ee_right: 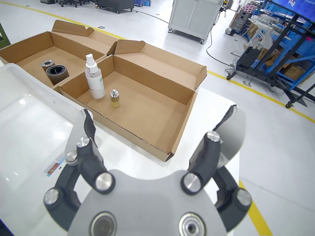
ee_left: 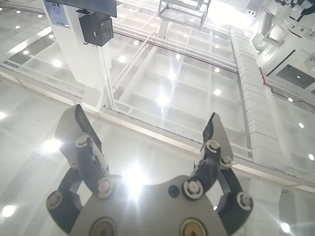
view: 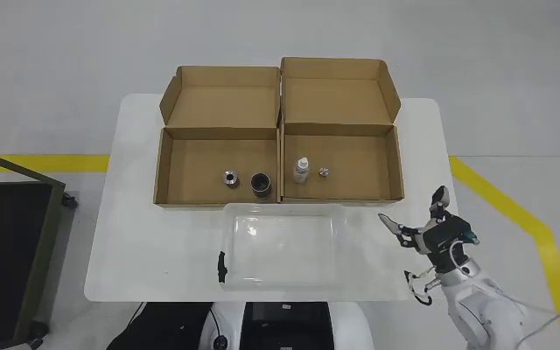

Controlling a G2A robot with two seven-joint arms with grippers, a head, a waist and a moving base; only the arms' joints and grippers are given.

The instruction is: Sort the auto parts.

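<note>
**Auto parts: 4 items in 2 boxes**

The small metal cylinder [view: 229, 178] and the dark sleeve [view: 261, 184] are sitting just beside each other in the left box [view: 163, 166]. The spray bottle [view: 302, 170] and the small brass fitting [view: 323, 171] are standing upright in the right box [view: 394, 166], near its left wall. Both open cardboard boxes are resting side by side on the white table [view: 131, 219]. A clear plastic tray [view: 289, 249] is lying just in front of them. The right gripper [ee_right: 160, 116] is hovering over the table's right front corner, fingers spread apart, gripping nothing. The left gripper [ee_left: 145, 114] is pointing at the ceiling [ee_left: 172, 79], likewise spread wide.
</note>
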